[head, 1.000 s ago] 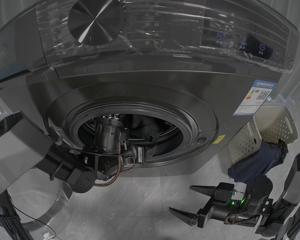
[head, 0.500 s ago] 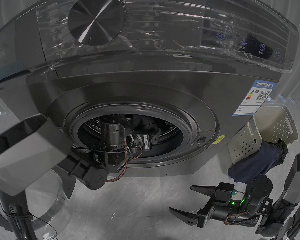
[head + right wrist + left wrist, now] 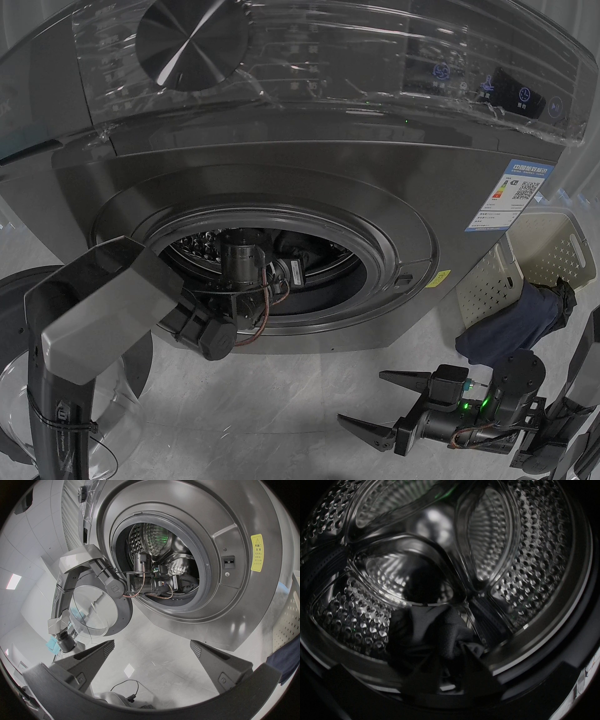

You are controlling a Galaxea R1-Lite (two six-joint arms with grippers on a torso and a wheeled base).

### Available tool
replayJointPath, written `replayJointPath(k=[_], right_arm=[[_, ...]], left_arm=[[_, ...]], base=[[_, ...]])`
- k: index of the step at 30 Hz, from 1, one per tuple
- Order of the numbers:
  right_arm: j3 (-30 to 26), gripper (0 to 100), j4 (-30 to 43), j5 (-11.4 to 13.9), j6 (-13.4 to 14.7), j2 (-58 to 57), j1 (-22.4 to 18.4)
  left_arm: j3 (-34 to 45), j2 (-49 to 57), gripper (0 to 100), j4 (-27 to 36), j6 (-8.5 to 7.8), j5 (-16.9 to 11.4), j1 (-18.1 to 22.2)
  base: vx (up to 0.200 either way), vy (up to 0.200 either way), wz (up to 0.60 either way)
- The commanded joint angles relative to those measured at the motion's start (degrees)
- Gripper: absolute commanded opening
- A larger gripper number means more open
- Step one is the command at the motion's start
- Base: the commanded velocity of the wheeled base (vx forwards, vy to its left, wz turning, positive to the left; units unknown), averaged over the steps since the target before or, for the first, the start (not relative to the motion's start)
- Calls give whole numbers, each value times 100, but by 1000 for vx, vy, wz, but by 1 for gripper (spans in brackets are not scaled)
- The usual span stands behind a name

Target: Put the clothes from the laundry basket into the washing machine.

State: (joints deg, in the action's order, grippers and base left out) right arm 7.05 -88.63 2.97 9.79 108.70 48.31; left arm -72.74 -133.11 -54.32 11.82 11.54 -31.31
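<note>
The washing machine (image 3: 325,156) takes up most of the head view, its round door (image 3: 93,611) swung open at the lower left of the frame. The left arm (image 3: 244,281) passes through the door opening, placing the left gripper (image 3: 187,585) inside the steel drum (image 3: 537,561). It is a dark shape there, nearly closed, and I cannot tell whether it has hold of anything. A dark crumpled garment (image 3: 434,636) lies at the bottom of the drum, near its front rim. The right gripper (image 3: 361,397) hangs above the grey floor (image 3: 281,400) at the lower right of the head view, spread wide and empty, pointing toward the machine. At the right edge stands the cream perforated laundry basket (image 3: 550,250), just beside the machine's front corner. A dark blue garment (image 3: 512,325) is draped over the basket's near rim and hangs down outside it toward the floor.
</note>
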Motion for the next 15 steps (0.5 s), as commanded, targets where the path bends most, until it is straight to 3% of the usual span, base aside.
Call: replayJointPath(k=[1, 6, 9, 15], right_arm=[[25, 100, -6, 1, 5, 2, 3], [42, 100, -6, 1, -3, 11, 3], [51, 100, -6, 1, -3, 19, 3], [34, 100, -6, 1, -3, 28, 3]], left_arm=[[-856, -497, 0, -8, 118, 190, 239], [-1462, -672, 0, -26, 426, 366, 388], [-1735, -787, 0, -79, 435, 542, 424], [-1779, -752, 0, -43, 443, 559, 406]], base=[[0, 0, 0], [0, 0, 0], [0, 0, 0], [0, 0, 0]])
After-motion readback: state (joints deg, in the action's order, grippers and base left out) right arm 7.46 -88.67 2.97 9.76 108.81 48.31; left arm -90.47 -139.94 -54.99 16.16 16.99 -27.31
